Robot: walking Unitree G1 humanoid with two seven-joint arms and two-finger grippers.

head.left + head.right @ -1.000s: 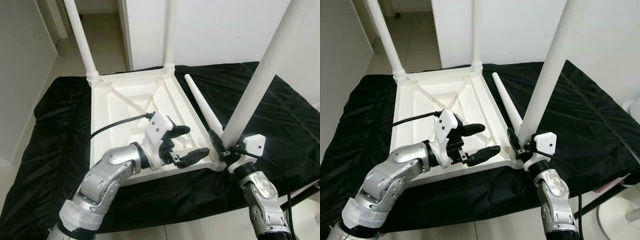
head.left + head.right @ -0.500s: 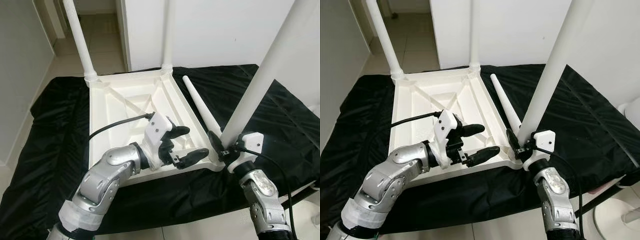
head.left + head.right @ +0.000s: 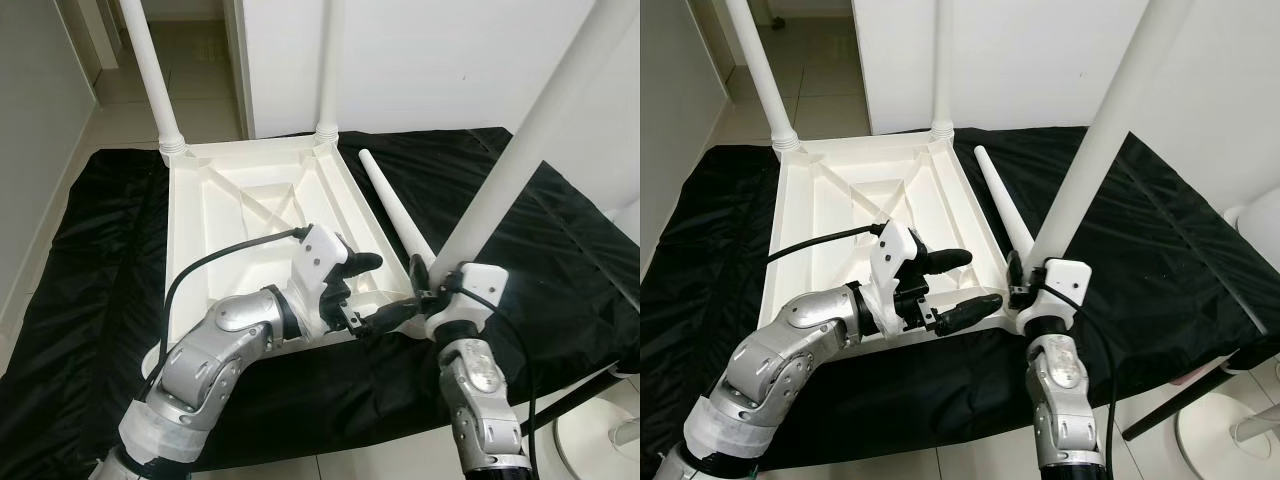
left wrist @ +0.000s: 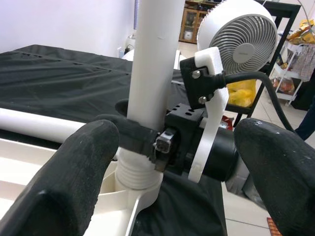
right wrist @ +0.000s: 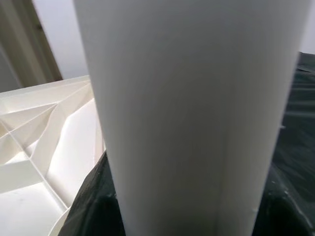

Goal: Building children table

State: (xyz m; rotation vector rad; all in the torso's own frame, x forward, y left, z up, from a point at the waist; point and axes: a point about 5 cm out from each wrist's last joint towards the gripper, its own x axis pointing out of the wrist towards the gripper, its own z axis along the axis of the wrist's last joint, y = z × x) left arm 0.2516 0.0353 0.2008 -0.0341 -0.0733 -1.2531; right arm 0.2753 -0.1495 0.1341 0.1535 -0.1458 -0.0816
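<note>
A white children's table point(image 3: 235, 215) lies upside down on a black cloth. Two legs stand upright in its far corners. A third leg point(image 3: 520, 150) stands at the near right corner, and my right gripper point(image 3: 428, 290) is shut on its base just above the threaded socket. The right wrist view is close against this leg point(image 5: 192, 113). My left gripper point(image 3: 385, 290) is open over the table's near right corner, its fingers point(image 4: 74, 172) pointing toward that leg's base without touching it. A fourth leg point(image 3: 395, 210) lies loose on the cloth beside the table's right edge.
The black cloth point(image 3: 560, 260) covers a low platform that ends just in front of me. A white wall stands behind, with a tiled doorway at the far left. A white fan point(image 4: 241, 34) stands on the floor at my right.
The camera has shifted a little. My right forearm has swung in closer under the leg, toward the left gripper, still holding the leg. The left gripper stays open at the corner.
</note>
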